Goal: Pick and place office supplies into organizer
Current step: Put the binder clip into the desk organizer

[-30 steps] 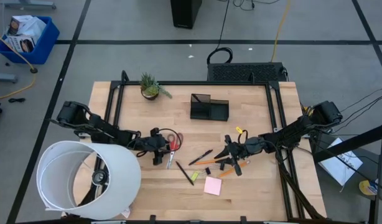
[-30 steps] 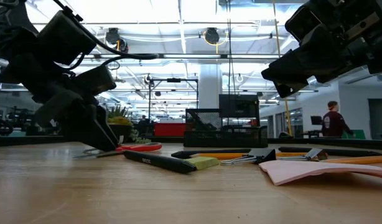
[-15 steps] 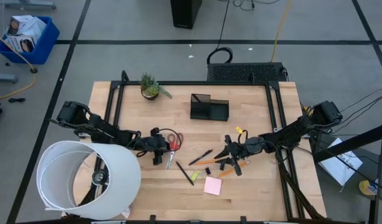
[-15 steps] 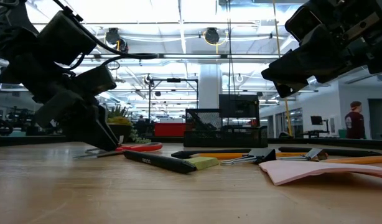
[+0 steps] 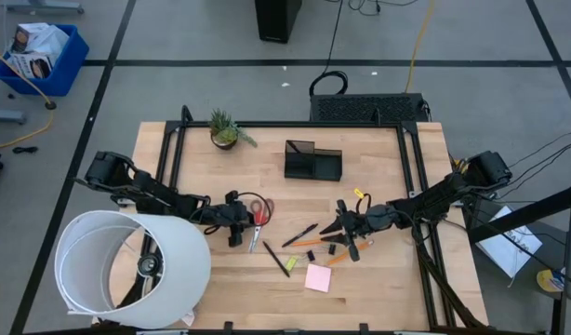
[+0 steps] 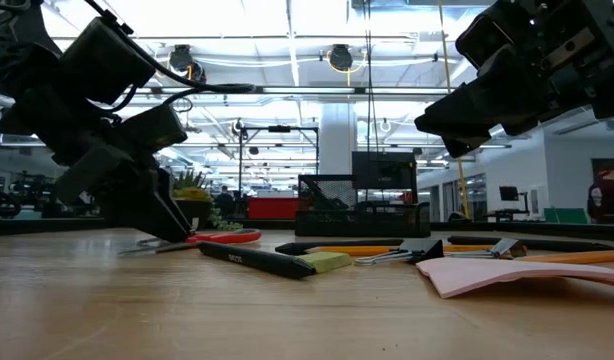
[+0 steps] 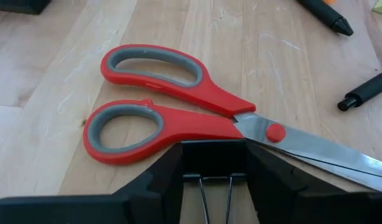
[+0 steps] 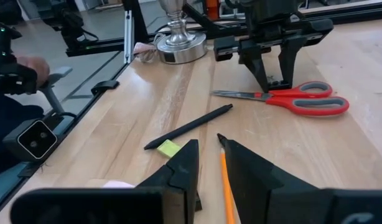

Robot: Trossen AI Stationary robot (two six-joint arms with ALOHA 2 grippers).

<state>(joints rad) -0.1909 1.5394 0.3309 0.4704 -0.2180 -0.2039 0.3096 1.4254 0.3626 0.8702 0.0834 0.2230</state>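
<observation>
Red-handled scissors (image 5: 258,212) lie flat on the wooden table, left of centre. My left gripper (image 5: 245,220) slants down beside them, shut on a black binder clip (image 7: 213,158). My right gripper (image 5: 330,234) hovers above the table right of centre, pointing at the left arm. A narrow gap shows between its fingers (image 8: 209,146), with nothing in it. An orange pencil (image 8: 225,180) lies on the table below that gap. Black pens (image 5: 299,234), a pink sticky pad (image 5: 317,277) and more clips (image 6: 417,250) lie between the arms. The dark organizer (image 5: 312,161) stands at the far middle. My left gripper pinches the binder clip's black body (image 7: 213,163) between its two fingers, with the wire handles (image 7: 216,193) pointing back along the fingers. The fingers slant down from the table's left. The clip sits at table level against the scissors' lower handle (image 7: 197,127), near the pivot.
A large white cylinder (image 5: 127,270) stands at the near left corner and a small potted plant (image 5: 225,130) at the far left. A black metal frame (image 5: 174,149) runs along the table's sides. A person (image 6: 607,195) stands in the room behind.
Both arms have kept still. The person in the room behind has walked toward the right.
</observation>
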